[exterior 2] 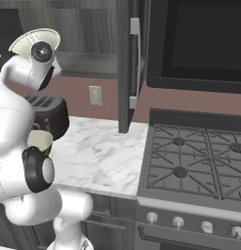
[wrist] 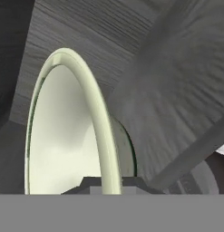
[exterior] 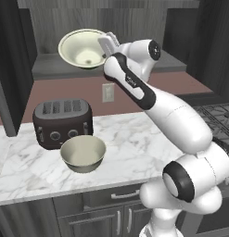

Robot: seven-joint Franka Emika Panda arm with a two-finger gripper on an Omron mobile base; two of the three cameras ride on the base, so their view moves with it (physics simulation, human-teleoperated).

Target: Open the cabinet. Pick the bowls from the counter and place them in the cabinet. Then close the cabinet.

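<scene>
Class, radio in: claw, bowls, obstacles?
Claw shut on larger bowl's rim, tilted at open cabinet shelf. Smaller bowl on counter. Nothing blocking.

You're looking at a glossy white arm (exterior: 181,120) built of rounded, bulbous segments. Dark bands ring its joints, with round black caps on the sides. One link carries a black strip with small pale lettering, too tiny to read.

Soft, even light all round, nothing harsh. The marble bench (exterior: 134,143) reads bright, while the cabinet (exterior: 88,18) interior at upper frame stays dim. Shadows are faint. The hand view looks coarse and smeared at right.
</scene>
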